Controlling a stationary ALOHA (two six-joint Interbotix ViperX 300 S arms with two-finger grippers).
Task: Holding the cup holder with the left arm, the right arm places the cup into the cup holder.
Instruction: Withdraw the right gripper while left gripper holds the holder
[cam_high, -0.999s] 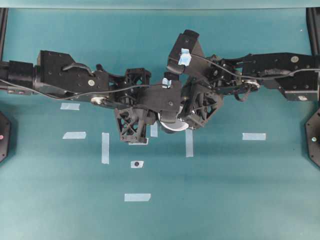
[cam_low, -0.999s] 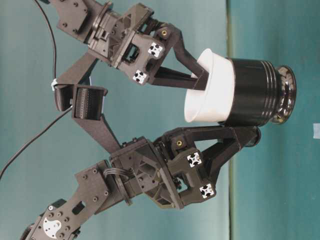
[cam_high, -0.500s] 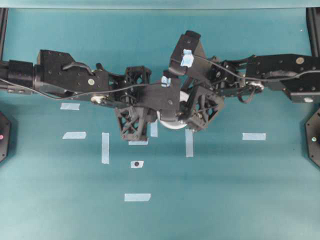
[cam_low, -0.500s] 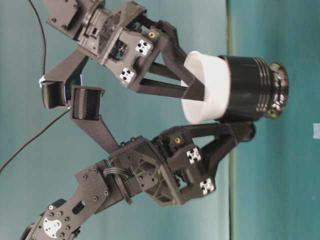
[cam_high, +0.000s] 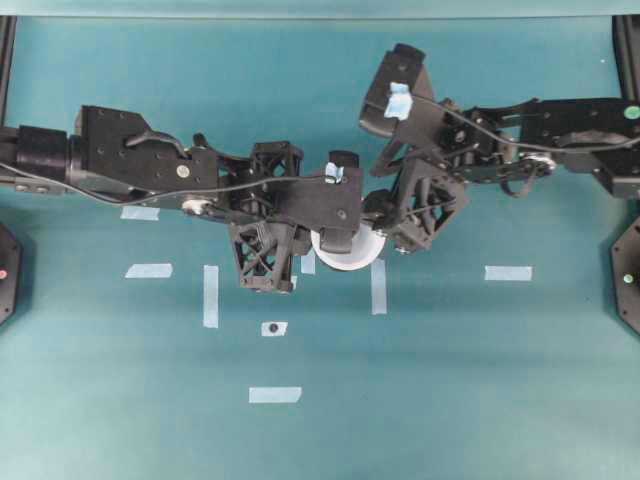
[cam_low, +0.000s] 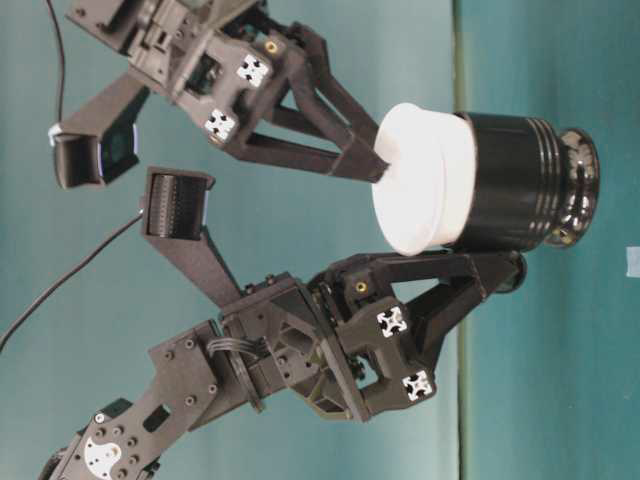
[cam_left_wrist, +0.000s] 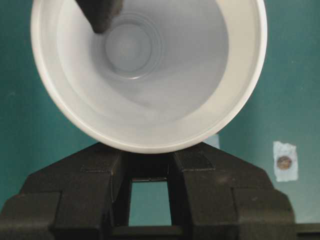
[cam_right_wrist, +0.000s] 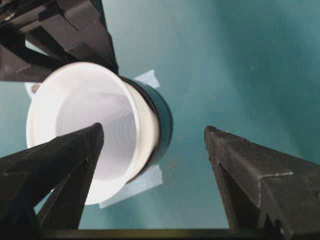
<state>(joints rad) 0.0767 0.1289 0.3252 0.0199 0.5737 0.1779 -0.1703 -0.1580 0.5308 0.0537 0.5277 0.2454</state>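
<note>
The white cup (cam_low: 420, 185) sits nested in the glossy black cup holder (cam_low: 515, 180), its wide rim standing proud of the holder's top. My left gripper (cam_low: 500, 272) is shut on the holder's small side handle, which the cup's rim (cam_left_wrist: 150, 142) hides in the left wrist view above my fingers (cam_left_wrist: 75, 195). My right gripper (cam_low: 381, 152) is open at the cup's mouth, gripping nothing. One right fingertip (cam_left_wrist: 100, 15) hangs over the cup's inside, and the other finger (cam_right_wrist: 240, 170) stands outside, away from the holder (cam_right_wrist: 164, 120). From overhead, only part of the cup (cam_high: 348, 258) shows between the arms.
Pale tape strips (cam_high: 508, 272) mark the teal table, with more at the front (cam_high: 275, 394). A tape patch with a small dark dot (cam_high: 273, 328) lies in front of the left arm and shows beside the cup (cam_left_wrist: 284, 161). Both arms crowd the table's middle.
My right gripper has opened and let go of the cup's rim, then drawn back up and to the right. The cup has settled in the holder. The left grip is unchanged.
</note>
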